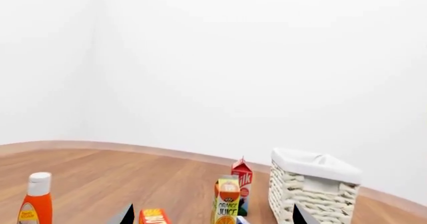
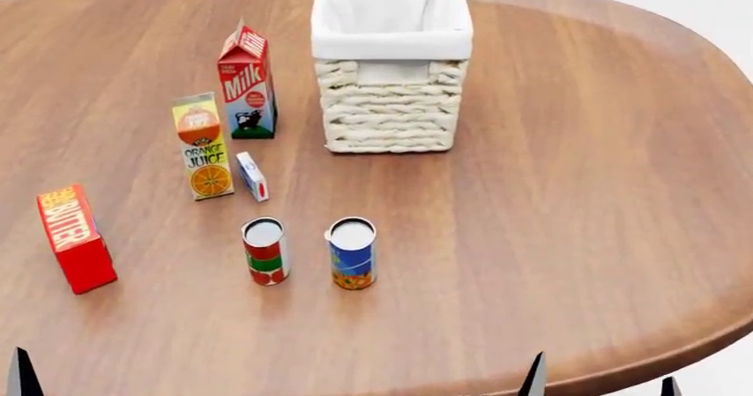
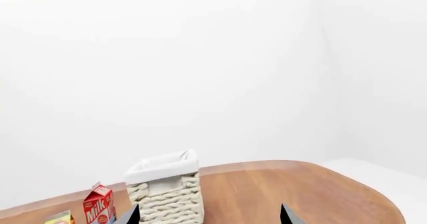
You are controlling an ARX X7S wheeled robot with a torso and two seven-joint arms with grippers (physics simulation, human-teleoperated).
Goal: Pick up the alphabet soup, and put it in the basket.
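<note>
The alphabet soup (image 2: 351, 253) is a can with a blue and orange label, standing upright on the wooden table (image 2: 565, 193) near the front. The basket (image 2: 392, 70), pale woven wicker with a white cloth lining, stands at the back; it also shows in the left wrist view (image 1: 310, 191) and the right wrist view (image 3: 167, 191). My left gripper (image 1: 213, 216) is open and empty at the front left. My right gripper (image 2: 601, 383) is open and empty at the front right edge, also in its wrist view (image 3: 209, 215). Neither wrist view shows the soup can.
A red, green and white can (image 2: 266, 251) stands just left of the soup. Behind it are a small white and blue box (image 2: 252, 176), an orange juice carton (image 2: 203, 146) and a milk carton (image 2: 246, 80). A red butter box (image 2: 76, 237) is at the left. An orange bottle (image 1: 36, 200) shows in the left wrist view.
</note>
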